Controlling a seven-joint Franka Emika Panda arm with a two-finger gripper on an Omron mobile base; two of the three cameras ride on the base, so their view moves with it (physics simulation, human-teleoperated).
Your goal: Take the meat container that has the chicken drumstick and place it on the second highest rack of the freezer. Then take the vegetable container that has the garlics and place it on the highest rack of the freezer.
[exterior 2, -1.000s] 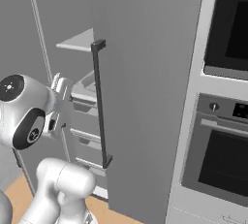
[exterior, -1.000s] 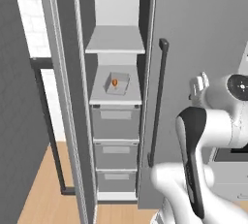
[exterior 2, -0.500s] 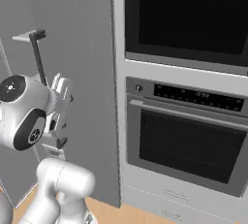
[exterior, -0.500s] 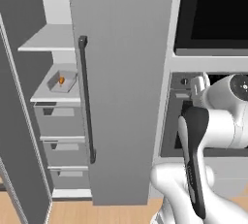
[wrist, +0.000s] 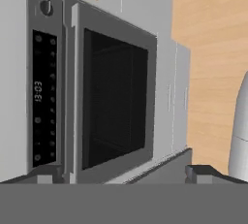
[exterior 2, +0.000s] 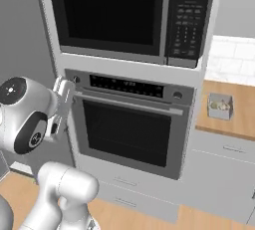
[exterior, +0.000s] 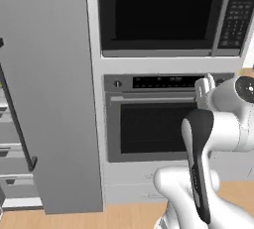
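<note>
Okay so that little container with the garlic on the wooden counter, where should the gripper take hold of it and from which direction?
Take the container by one of its thin upright side walls, coming down from above. It sits flat on the wooden counter right of the oven with its top open, so the rim is free, and the garlic lies low inside. A tiled wall stands behind it, so approaching from above looks easiest.

The glossy white robot arm [exterior: 218, 139] has rounded, tube-like links. A long dark band runs down one link. Round dark-grey caps with small light marks cover its joints. Its claw [wrist: 126, 172] has two small dark fingertips.
</note>
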